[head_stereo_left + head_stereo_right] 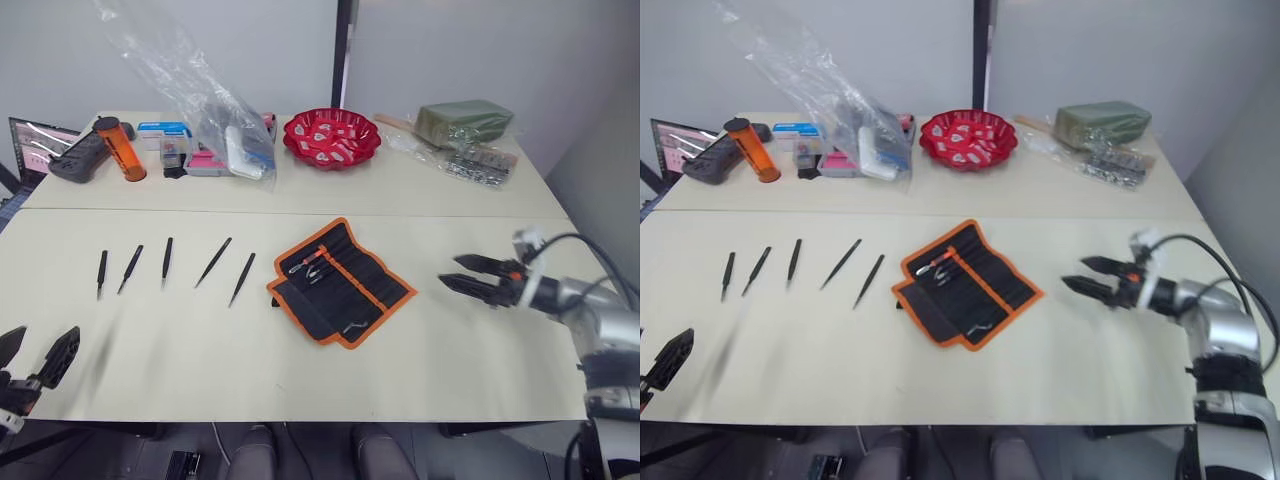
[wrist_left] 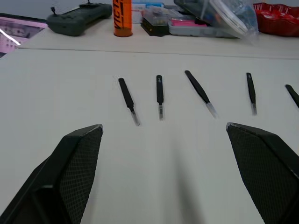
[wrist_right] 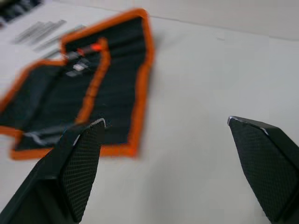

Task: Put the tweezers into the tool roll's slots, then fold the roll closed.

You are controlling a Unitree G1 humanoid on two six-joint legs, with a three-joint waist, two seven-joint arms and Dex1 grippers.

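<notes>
Left gripper [image 1: 38,357] wide open and empty, low at the near left edge of the pale table [image 1: 480,350]. Right gripper [image 1: 1092,281] also open, holding nothing, just right of the black fabric tool roll with orange edging [image 1: 342,282], unrolled at the table's middle. Five slim black pointed metal tweezers [image 1: 167,258] in a row, left of the roll. Probably light, stiff, slippery; best pinched at mid-length. Slots [image 1: 365,280] hard to make out, black on black.

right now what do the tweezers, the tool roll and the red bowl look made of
Tweezers: likely metal, matte black coating, bare silvery tips in the left wrist view. Tool roll: soft black fabric, orange edging. Red bowl: probably glossy plastic, bright highlights.
</notes>
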